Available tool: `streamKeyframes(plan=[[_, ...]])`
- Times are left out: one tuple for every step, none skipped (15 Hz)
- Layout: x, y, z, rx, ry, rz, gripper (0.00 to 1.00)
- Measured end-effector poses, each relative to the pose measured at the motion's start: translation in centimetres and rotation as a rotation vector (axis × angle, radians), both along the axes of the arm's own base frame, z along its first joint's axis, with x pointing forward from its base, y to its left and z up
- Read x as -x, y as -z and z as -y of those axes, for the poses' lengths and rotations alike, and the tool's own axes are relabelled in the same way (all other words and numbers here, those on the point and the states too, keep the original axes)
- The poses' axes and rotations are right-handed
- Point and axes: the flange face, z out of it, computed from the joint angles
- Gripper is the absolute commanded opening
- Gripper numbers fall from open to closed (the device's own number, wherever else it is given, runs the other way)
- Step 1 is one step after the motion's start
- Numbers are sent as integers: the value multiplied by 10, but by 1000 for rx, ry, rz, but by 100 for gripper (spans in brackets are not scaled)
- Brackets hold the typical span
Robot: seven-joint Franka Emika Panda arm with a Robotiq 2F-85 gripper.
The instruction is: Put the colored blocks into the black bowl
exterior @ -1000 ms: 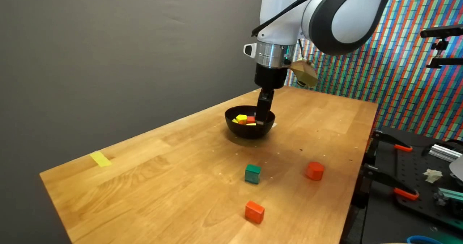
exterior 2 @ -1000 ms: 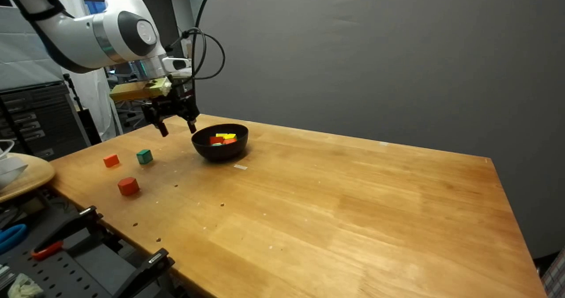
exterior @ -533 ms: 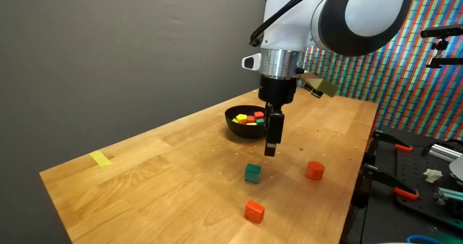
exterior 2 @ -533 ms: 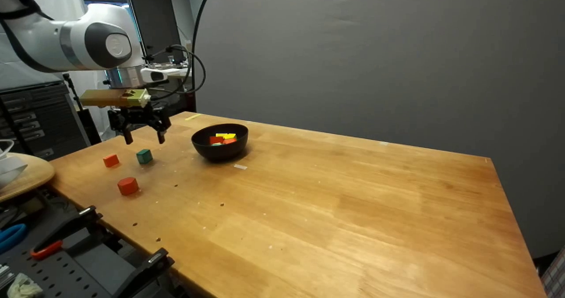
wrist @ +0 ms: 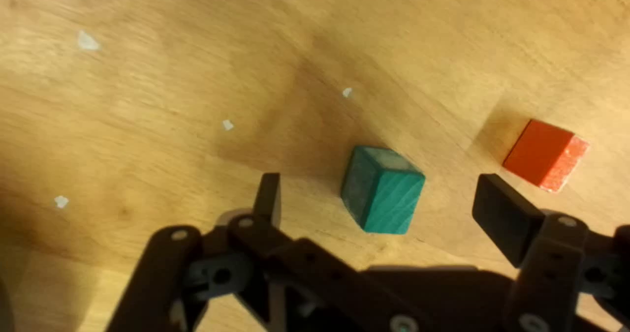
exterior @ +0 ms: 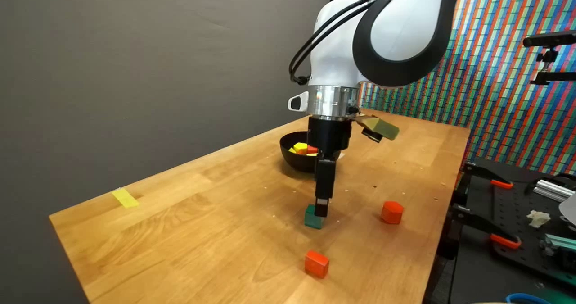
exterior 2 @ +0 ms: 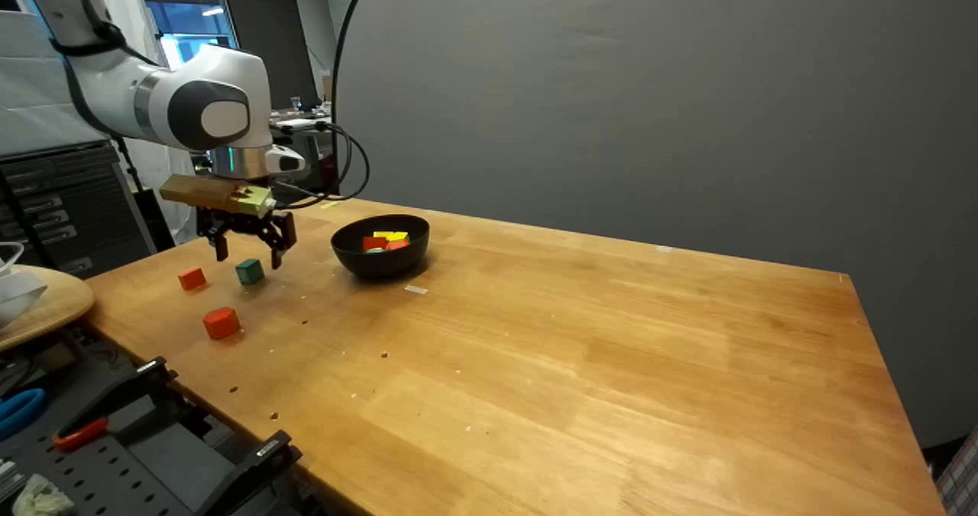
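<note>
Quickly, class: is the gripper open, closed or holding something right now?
Gripper: open, holding nothing; the green block shows between its spread jaws in the wrist view.

both exterior views overlook table (exterior: 202, 241), bowl (exterior 2: 380, 267); wrist view close, downward.

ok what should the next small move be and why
Probably lower the open fingers a little, around the green block: the wrist view shows it between them with a gap on either side, and in both exterior views they appear to hang above the table, likely too high for a firm grip.
</note>
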Motion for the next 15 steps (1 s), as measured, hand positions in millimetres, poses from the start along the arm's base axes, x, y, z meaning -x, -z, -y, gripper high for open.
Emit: streamKeyframes(plan=[[-5,3,-2,-9,5,-3,66],[-9,5,-3,-15,9,-3,56],[-12,6,-5,-19,12,-4,49],[-15,7,-6,-22,12,-3,40],[-16,8,-7,-22,8,-1,34],[-18,7,-8,-19,1,4,27],[-18,7,-9,-13,-10,10,18],[-18,7,-10,-4,-21,17,11],[-18,6,-10,8,-30,25,11],[-18,5,-11,21,-36,36,15],[-18,2,-12,32,-39,52,15],[-17,-3,-13,41,-36,77,15],[-17,-10,-13,43,-25,113,15],[-17,-20,-11,39,-4,155,15],[-15,-32,-8,29,22,198,15]])
